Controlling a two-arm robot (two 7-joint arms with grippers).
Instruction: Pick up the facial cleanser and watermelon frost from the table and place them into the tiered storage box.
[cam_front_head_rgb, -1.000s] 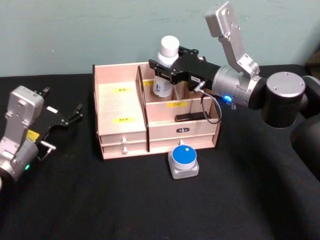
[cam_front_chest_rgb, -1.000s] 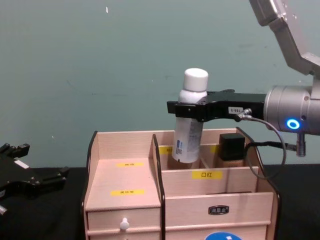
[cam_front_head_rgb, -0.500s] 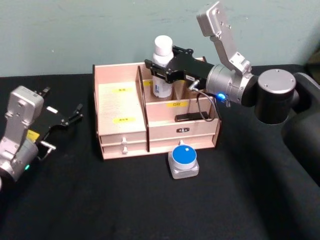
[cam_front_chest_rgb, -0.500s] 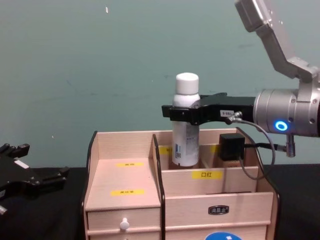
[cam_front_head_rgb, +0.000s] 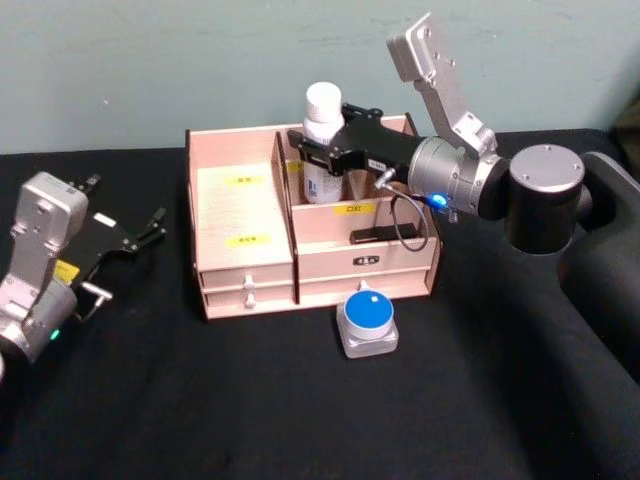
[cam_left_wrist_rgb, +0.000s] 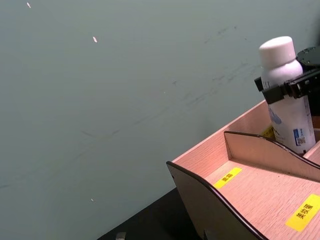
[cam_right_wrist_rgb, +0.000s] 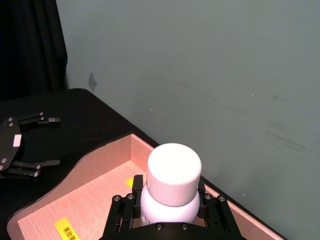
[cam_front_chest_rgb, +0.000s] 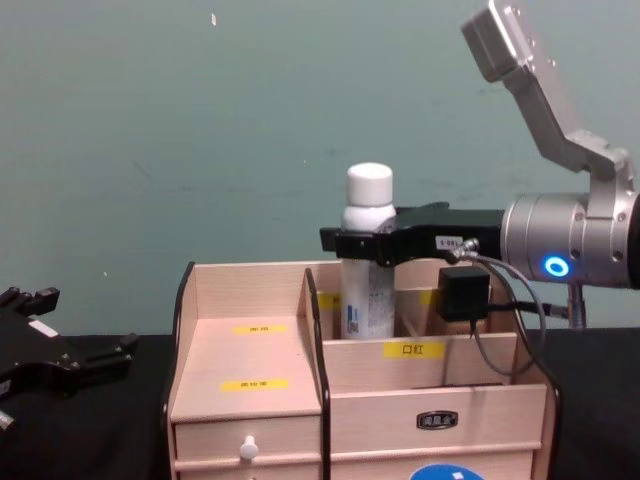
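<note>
The facial cleanser (cam_front_head_rgb: 322, 150), a tall white bottle with a white cap, is held upright, still being lowered into a rear compartment of the tiered storage box (cam_front_head_rgb: 245, 215). My right gripper (cam_front_head_rgb: 322, 146) is shut on its neck; the same grip shows around the bottle (cam_front_chest_rgb: 368, 280) in the chest view and from above (cam_right_wrist_rgb: 170, 200) in the right wrist view. In the left wrist view the bottle (cam_left_wrist_rgb: 287, 95) rises behind the box's partition. The watermelon frost (cam_front_head_rgb: 366, 320), a blue-lidded jar, sits on the table just in front of the box. My left gripper (cam_front_head_rgb: 150, 232) rests open at the far left.
The box has yellow labels, two small drawers with white knobs (cam_front_head_rgb: 248, 289) and a dark flat item (cam_front_head_rgb: 380, 235) in a middle compartment. A small black-capped bottle (cam_front_chest_rgb: 463, 292) stands in the rear right compartment. Black cloth covers the table; a teal wall is behind.
My right gripper has moved left and down with the facial cleanser. The bottle went from tilted above the box to upright and lower in the rear compartment. The left arm has not moved.
</note>
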